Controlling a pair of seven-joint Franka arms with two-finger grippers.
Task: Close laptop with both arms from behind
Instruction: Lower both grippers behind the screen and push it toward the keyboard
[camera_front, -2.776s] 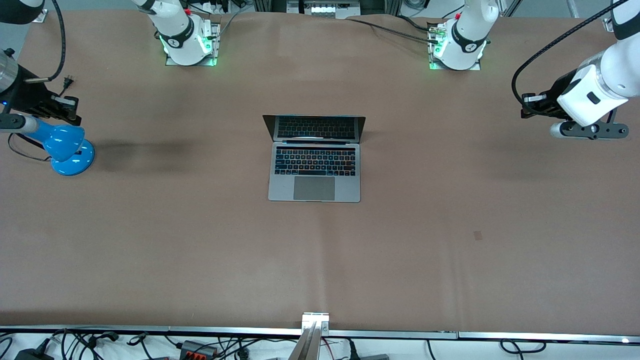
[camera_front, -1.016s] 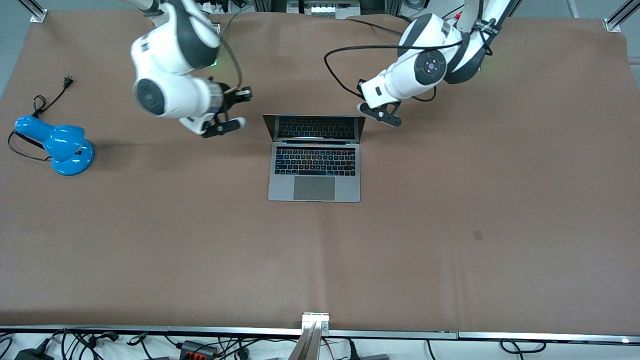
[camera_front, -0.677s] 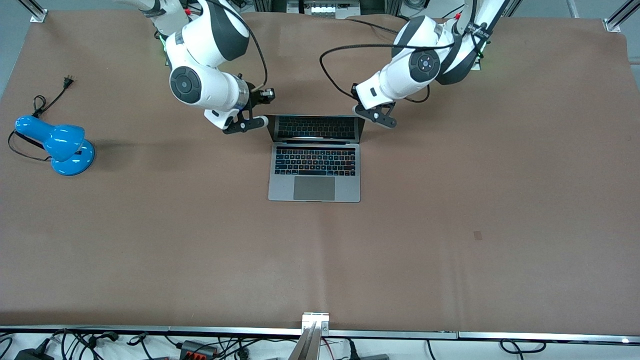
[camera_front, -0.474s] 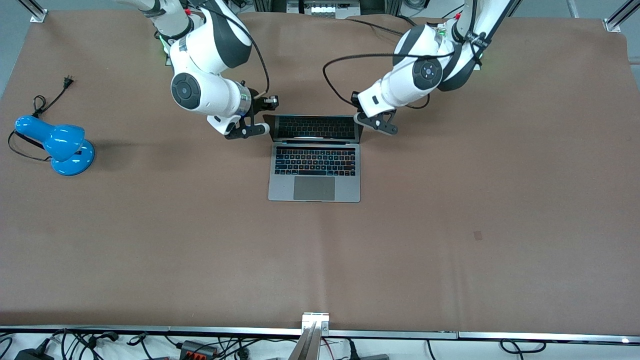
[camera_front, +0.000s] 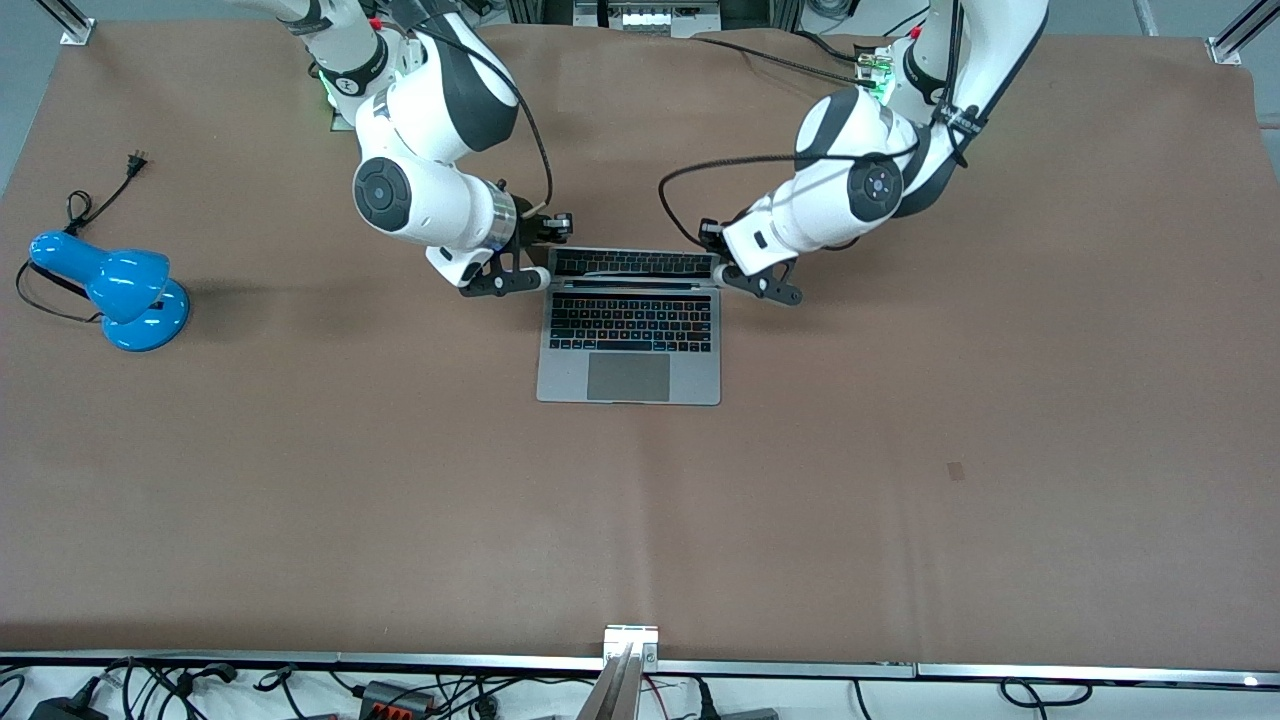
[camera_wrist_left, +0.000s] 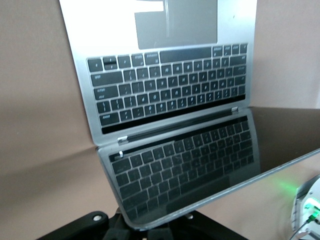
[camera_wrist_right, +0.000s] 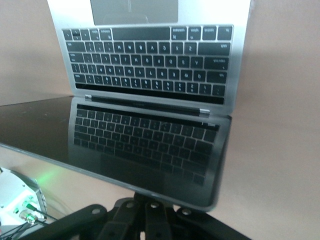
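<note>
The silver-grey laptop (camera_front: 628, 340) lies open in the middle of the table, its dark screen (camera_front: 633, 263) standing up behind the black keyboard. My right gripper (camera_front: 545, 276) is shut and presses on the lid's top corner toward the right arm's end. My left gripper (camera_front: 722, 272) is shut and presses on the lid's other top corner. In the left wrist view the screen's upper edge (camera_wrist_left: 200, 200) lies against my left gripper (camera_wrist_left: 149, 229). In the right wrist view the lid's edge (camera_wrist_right: 150, 187) rests on my right gripper (camera_wrist_right: 150, 205). The apple logo is hidden.
A blue desk lamp (camera_front: 120, 290) with a black cord and plug (camera_front: 135, 160) stands near the table edge at the right arm's end. Brown table cover (camera_front: 900, 450) spreads all around the laptop. Cables hang along the near edge.
Both arms swung in from the table's ends to the laptop's lid. In the last half second both grippers pushed the lid toward the front camera, so the screen now shows much narrower.
</note>
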